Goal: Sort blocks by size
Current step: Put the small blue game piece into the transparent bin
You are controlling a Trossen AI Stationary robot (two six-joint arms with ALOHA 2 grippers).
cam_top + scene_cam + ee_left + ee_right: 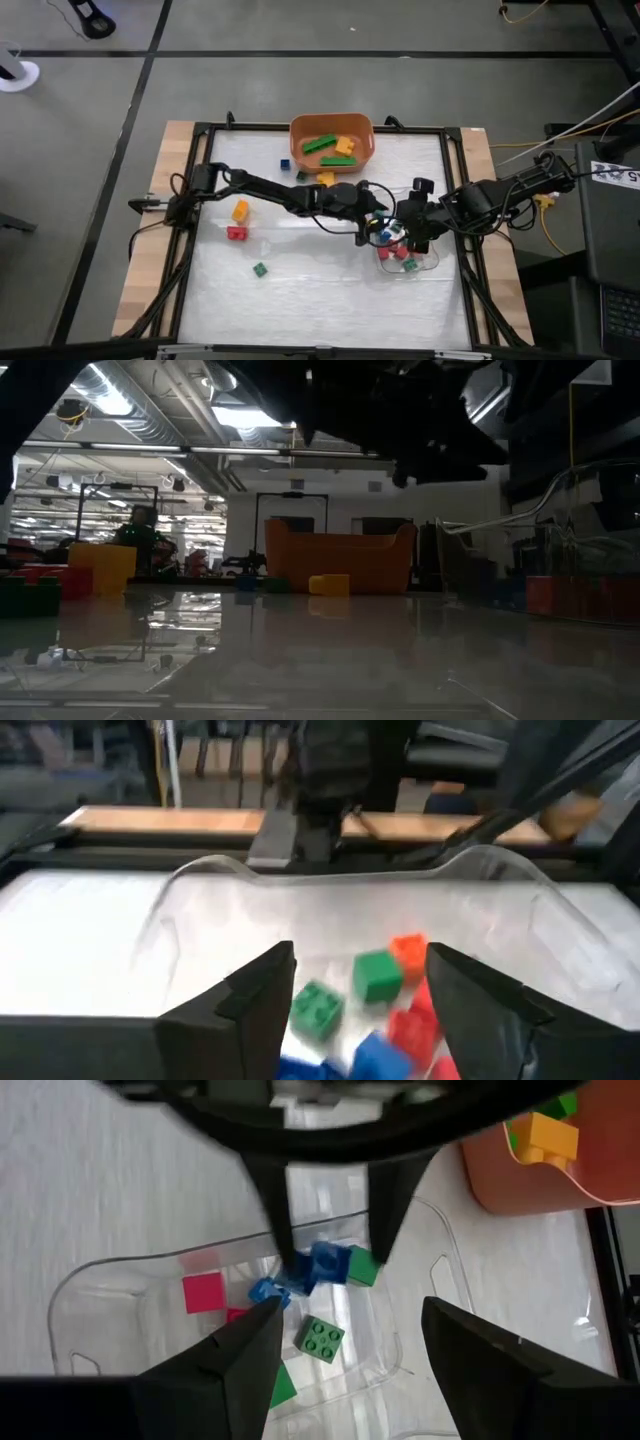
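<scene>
While I watch from above, my left gripper (381,228) reaches across the table (320,290) to hang over the clear tray (428,264) at the right side. Its fingers (262,995) stand spread with nothing between them; through the gap I see small blocks (377,974) lying in the tray: two green, an orange, some red and blue.

My right gripper (419,240) sits just beside the left one, above the same tray. Its fingers (250,1350) are also spread and hold nothing. From its wrist I see the left fingers pointing down into the tray, with a blue block (322,1266) right at their tips; whether they touch it I cannot tell. A pink-red block (203,1292) and a studded green one (320,1337) lie nearby.

Long green bricks (319,144) and a yellow-orange one (345,146) lie in the orange bin (366,128) at the far edge. Loose blocks lie on the table's left half: yellow-orange (240,211), red (236,233), green (259,269).
</scene>
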